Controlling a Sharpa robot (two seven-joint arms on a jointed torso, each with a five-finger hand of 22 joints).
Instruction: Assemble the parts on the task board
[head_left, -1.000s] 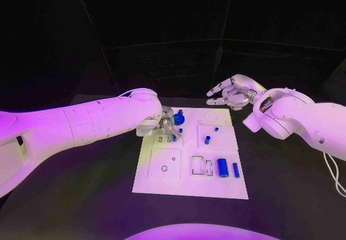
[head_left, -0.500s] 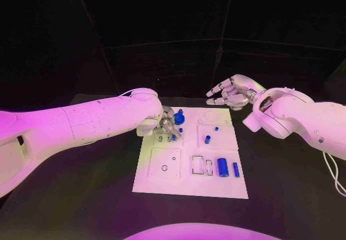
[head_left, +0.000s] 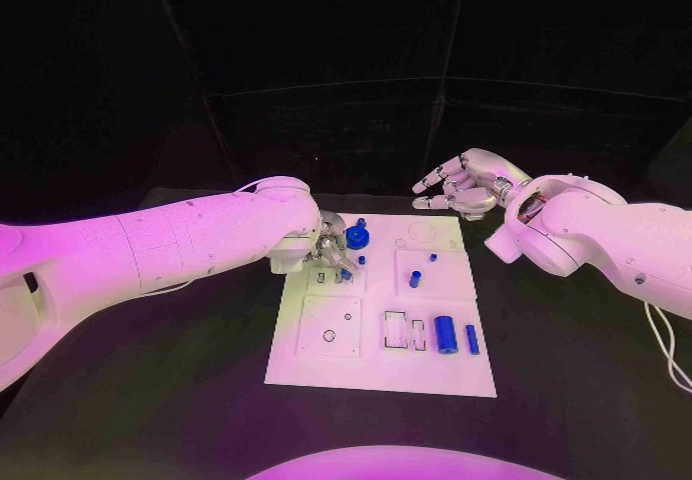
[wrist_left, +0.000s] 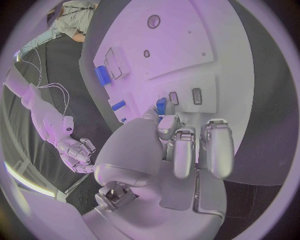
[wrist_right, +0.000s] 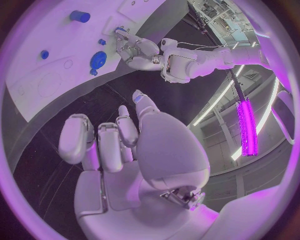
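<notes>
Left hand (head_left: 332, 252) fingertips' contact with task board (head_left: 378, 375) unclear.

We count one white task board (head_left: 378, 375) on one black table (head_left: 173, 400). On the board we see about seven blue parts: one round disc (head_left: 356, 237), one thick cylinder (head_left: 444, 335), one thin bar (head_left: 472, 340), and about four small pegs, for example one here (head_left: 414, 279). There are two hands, left (head_left: 332, 250) and right (head_left: 459, 187).

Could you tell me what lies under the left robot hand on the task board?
Under the left robot hand, the task board shows small slots and a small blue part at its fingertips. Whether the fingers hold that part is hidden by the hand itself.
</notes>
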